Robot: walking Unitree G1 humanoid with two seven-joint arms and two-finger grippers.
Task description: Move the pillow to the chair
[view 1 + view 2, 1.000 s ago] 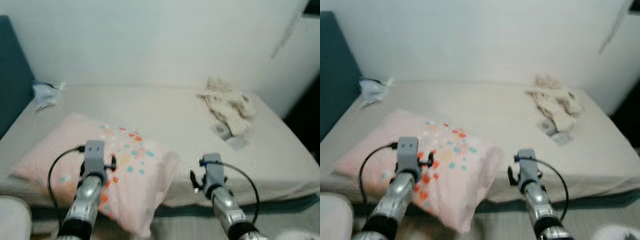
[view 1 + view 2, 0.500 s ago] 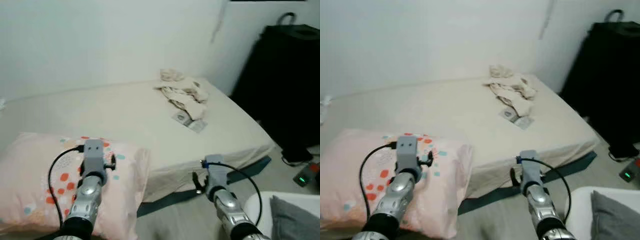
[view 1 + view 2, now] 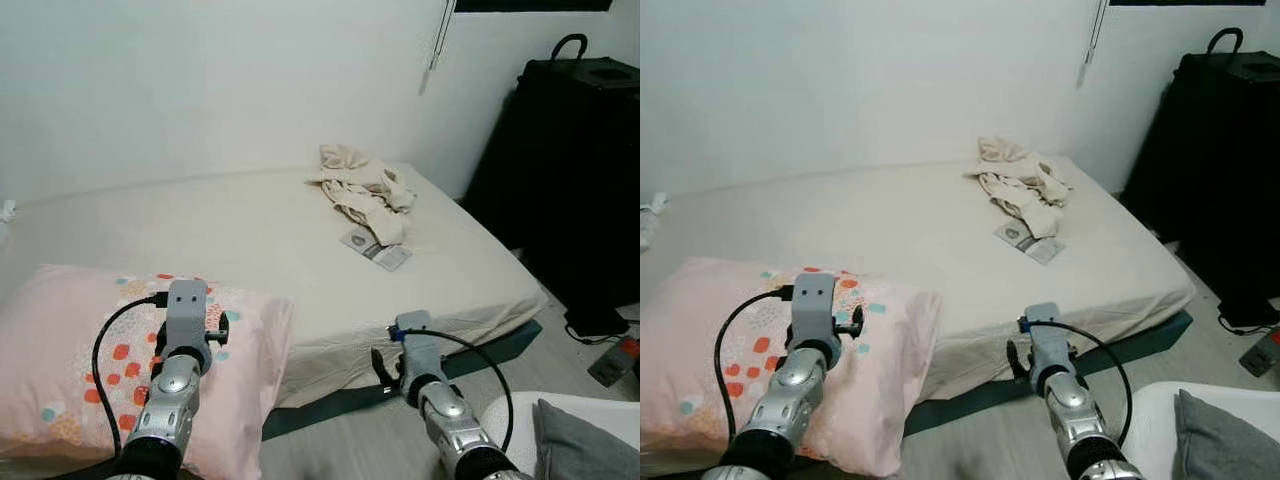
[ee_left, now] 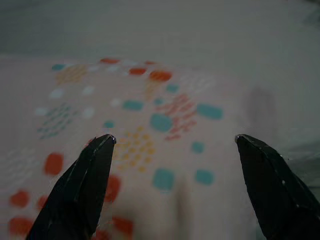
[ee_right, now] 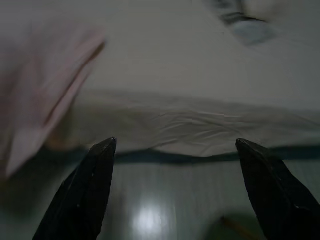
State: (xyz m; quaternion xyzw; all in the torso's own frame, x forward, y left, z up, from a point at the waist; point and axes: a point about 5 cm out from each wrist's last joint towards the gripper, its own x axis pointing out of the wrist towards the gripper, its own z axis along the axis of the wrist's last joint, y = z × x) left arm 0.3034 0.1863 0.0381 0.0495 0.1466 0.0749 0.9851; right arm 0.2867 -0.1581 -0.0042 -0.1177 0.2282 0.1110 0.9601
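1. The pillow [image 3: 110, 355] lies on the near left corner of the bed [image 3: 250, 240], its near edge overhanging the mattress side.
2. The left pincer [image 4: 175, 150] hovers over the pillow's patterned top with its fingers spread wide, gripping nothing.
3. The right pincer [image 5: 175, 150] hangs off the bed edge above the floor, fingers likewise spread and empty.
4. A white seat with a grey cushion [image 3: 585, 445] shows at the lower right; it is likely the chair, though too little is visible to be sure.
5. The pillow looks soft, light and floppy; it will likely sag and fold when lifted.
6. A good hold would be a pinch on the overhanging corner or edge, ideally one pincer at each end, since the smooth cover may slip from a shallow bite.
7. Crumpled clothes [image 3: 362, 195] lie well apart, far across the bed.
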